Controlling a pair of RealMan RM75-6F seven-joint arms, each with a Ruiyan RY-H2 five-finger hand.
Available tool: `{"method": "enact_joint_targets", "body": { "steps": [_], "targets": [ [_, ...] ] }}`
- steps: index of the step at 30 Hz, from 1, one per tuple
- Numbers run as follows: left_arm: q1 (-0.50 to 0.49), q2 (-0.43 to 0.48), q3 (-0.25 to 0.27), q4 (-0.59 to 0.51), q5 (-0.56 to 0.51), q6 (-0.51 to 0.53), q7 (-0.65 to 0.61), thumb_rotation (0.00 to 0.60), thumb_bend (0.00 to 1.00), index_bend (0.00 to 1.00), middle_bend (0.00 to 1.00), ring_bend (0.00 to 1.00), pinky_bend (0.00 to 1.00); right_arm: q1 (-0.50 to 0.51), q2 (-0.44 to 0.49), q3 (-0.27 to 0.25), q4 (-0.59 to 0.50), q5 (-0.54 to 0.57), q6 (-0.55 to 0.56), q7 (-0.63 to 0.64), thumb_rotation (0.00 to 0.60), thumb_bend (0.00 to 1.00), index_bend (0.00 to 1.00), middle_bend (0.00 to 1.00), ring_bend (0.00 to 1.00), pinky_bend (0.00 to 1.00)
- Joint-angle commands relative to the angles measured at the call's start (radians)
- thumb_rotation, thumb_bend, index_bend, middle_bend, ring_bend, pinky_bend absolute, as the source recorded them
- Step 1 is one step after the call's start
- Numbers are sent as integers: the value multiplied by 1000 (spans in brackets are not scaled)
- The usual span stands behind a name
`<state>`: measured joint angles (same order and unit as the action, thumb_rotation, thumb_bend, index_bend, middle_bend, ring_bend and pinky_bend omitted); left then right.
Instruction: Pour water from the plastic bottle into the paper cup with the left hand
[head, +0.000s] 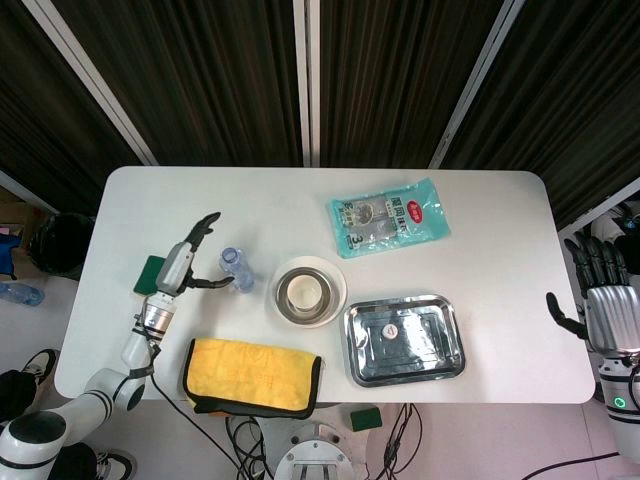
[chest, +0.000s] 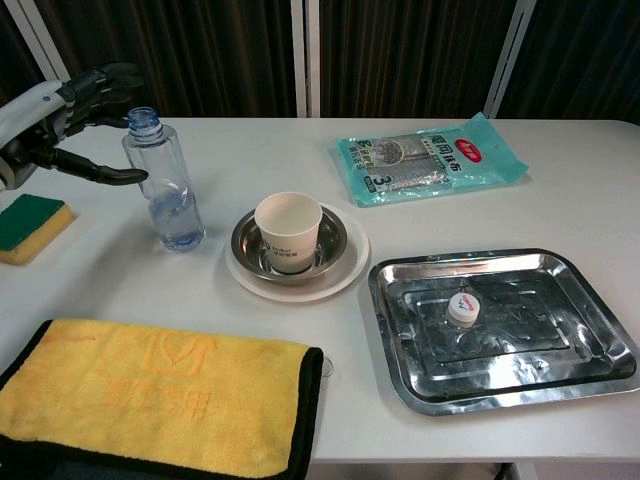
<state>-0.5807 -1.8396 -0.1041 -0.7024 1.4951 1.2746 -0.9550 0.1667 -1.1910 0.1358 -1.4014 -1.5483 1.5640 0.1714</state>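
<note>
The clear plastic bottle (head: 236, 268) (chest: 165, 185) stands upright and uncapped on the table, with a little water in its lower part. My left hand (head: 185, 262) (chest: 55, 125) is just left of it with its fingers spread, holding nothing and not touching the bottle. The white paper cup (head: 305, 291) (chest: 288, 230) stands in a steel bowl (chest: 330, 245) on a white plate, right of the bottle. My right hand (head: 600, 300) hangs off the table's right edge, fingers extended and empty; only the head view shows it.
A steel tray (head: 440, 365) (chest: 500, 390) holding the bottle cap (chest: 461, 308) lies right of the cup. A yellow cloth (head: 250, 375) (chest: 150, 390) covers the front left. A green-and-yellow sponge (chest: 28, 225) lies beneath my left hand. A teal packet (head: 388, 216) (chest: 430, 155) sits at the back.
</note>
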Motion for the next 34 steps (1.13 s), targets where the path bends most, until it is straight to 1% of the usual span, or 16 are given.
{"method": "enact_joint_targets", "body": {
  "steps": [1,6,10,12,14,16,17,19,21,22,24,25,27,29,30,34],
  "targets": [
    [36,42,10,-39,-4,24,13,600,62,0,31,29,169,-1,-1,-1,1,-3,3,0,600,366,0,0,0,0],
    [114,112,33,-111,1,106,96,600,62,0,20,21,169,-9,1,-1,0,-3,16,5,600,365,0,0,0,0],
    [199,204,40,-210,-7,200,171,600,62,0,10,12,169,-23,11,-2,-1,-5,39,11,600,365,0,0,0,0],
    [252,274,48,-275,-6,265,241,600,61,0,9,12,171,-35,16,-11,3,-9,48,8,600,365,0,0,0,0],
    [312,377,86,-358,-9,284,374,600,66,6,9,15,185,-51,18,-24,13,-7,51,3,600,365,0,0,0,0],
    [363,503,134,-489,-30,263,571,600,70,28,15,21,206,-66,13,-37,30,3,48,4,600,366,0,0,0,0],
    [382,548,146,-544,-45,260,659,600,67,41,34,29,219,-73,10,-42,39,10,42,5,600,365,0,0,0,0],
    [436,611,165,-634,-66,308,857,600,53,61,85,46,243,-86,3,-55,63,29,23,-7,600,363,0,0,0,0],
    [477,621,177,-665,-53,370,967,583,21,92,113,51,254,-101,-7,-70,90,48,5,-48,600,357,0,0,0,0],
    [494,616,187,-663,-35,395,997,533,6,109,121,51,250,-107,-11,-76,99,55,-2,-72,600,350,0,0,0,0],
    [516,607,213,-656,9,417,1030,351,0,134,139,51,230,-118,-16,-92,109,64,-22,-110,600,333,0,0,0,0],
    [522,605,222,-651,25,421,1039,292,0,138,142,51,222,-122,-15,-100,107,66,-32,-118,600,330,0,0,0,0],
    [532,598,236,-642,56,424,1064,116,0,140,137,51,201,-127,-11,-112,102,67,-48,-141,600,321,0,0,0,0],
    [535,603,245,-654,64,405,1068,15,0,128,113,43,185,-130,-11,-116,100,67,-52,-170,600,318,0,0,0,0],
    [535,610,249,-670,62,386,1066,0,0,115,96,36,179,-131,-12,-115,97,67,-51,-183,600,318,0,0,0,0],
    [533,623,237,-692,58,359,1043,0,0,87,69,28,171,-133,-19,-105,93,60,-30,-197,600,318,0,0,0,0]
  ]
}}
